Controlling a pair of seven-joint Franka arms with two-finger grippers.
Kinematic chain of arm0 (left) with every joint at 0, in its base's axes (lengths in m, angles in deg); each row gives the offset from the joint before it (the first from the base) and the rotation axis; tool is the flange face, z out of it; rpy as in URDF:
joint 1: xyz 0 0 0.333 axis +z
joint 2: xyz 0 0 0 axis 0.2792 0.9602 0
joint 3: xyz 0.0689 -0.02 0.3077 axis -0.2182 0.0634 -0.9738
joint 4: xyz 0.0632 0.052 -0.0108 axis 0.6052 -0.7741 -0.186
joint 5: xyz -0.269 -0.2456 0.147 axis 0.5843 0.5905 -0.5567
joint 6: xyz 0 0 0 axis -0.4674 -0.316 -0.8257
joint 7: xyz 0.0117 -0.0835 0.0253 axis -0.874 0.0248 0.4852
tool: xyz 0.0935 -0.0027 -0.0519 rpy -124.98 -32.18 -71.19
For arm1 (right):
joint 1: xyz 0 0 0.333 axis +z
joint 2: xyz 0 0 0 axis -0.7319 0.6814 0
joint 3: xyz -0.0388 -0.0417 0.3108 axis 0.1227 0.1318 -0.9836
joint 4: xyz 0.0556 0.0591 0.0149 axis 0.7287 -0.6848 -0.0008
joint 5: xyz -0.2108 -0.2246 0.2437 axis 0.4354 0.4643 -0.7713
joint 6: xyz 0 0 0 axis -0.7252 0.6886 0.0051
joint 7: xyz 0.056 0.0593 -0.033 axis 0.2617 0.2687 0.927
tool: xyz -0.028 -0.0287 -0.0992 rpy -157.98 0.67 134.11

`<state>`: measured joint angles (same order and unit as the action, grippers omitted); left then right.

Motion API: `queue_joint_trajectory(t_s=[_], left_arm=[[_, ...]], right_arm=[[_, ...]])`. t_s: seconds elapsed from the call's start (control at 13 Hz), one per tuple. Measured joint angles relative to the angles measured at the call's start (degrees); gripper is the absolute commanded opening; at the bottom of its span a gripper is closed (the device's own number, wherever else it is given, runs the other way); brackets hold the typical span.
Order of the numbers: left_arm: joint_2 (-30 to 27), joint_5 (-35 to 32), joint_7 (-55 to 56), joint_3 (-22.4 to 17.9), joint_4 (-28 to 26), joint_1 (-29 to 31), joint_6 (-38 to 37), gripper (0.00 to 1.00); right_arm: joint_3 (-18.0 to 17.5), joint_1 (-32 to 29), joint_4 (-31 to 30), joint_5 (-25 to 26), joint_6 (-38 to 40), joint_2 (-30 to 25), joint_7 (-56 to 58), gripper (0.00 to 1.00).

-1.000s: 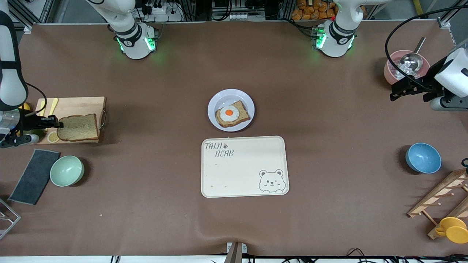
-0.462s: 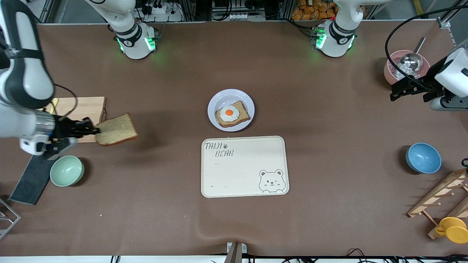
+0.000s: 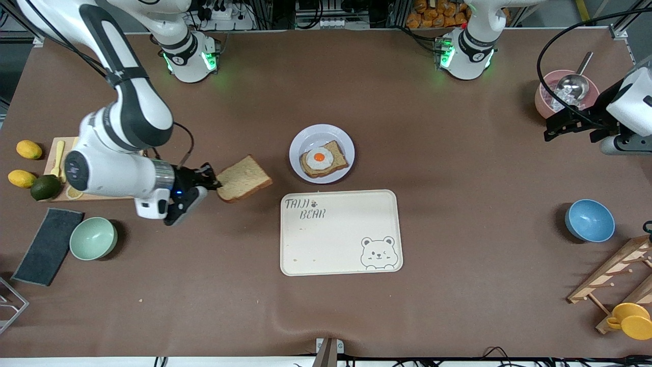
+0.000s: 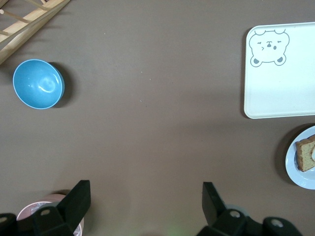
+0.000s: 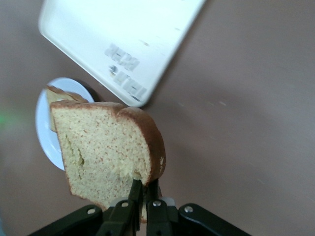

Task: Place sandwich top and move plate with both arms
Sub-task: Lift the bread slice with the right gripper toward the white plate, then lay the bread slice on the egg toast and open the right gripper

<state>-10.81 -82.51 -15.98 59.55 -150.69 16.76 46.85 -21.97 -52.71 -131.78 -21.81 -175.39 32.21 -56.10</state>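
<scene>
Brown-covered table (image 3: pixel 458 285), seen from the front view: plate (image 3: pixel 309 139) near the middle with an egg-topped slice (image 3: pixel 322 159) on it, cream bear tray (image 3: pixel 340 232) just nearer the camera. Right gripper (image 3: pixel 210 179) up over bare table between cutting board (image 3: pixel 60 191) and plate, clamped on one edge of the sandwich top (image 3: pixel 244 178), slice sticking out past the fingertips toward the plate. Left gripper (image 3: pixel 552 127) waiting over the pink bowl (image 3: pixel 545 99) at the left arm's end.

Left wrist view: fingers (image 4: pixel 78 196) spread wide apart, nothing between; blue bowl (image 4: pixel 38 84), tray (image 4: pixel 280 73) and plate (image 4: pixel 300 164) below.

Right wrist view: fingers (image 5: pixel 132 199) pinching the sandwich top (image 5: pixel 103 147) at its crust edge, over plate (image 5: pixel 47 128) and tray (image 5: pixel 118 39).
</scene>
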Motion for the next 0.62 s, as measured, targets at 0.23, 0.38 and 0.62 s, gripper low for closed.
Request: queue_joint_trajectory(t_s=[0.23, 0.38, 0.62], left_arm=[[0.01, 0.0, 0.0, -0.01, -0.03, 0.05, 0.0, 1.0], [0.04, 0.0, 0.0, -0.02, -0.07, 0.07, 0.0, 1.0], [0.21, 0.0, 0.0, -0.02, -0.17, 0.08, 0.0, 1.0]], right_arm=[[0.0, 4.3, 0.0, -3.86, -2.9, 2.46, -1.34, 0.0], [-0.05, 8.67, -0.08, -6.67, -3.31, 3.37, -3.76, 0.0], [-0.13, 16.76, -1.64, -7.79, -9.54, 3.72, -10.36, 0.0]])
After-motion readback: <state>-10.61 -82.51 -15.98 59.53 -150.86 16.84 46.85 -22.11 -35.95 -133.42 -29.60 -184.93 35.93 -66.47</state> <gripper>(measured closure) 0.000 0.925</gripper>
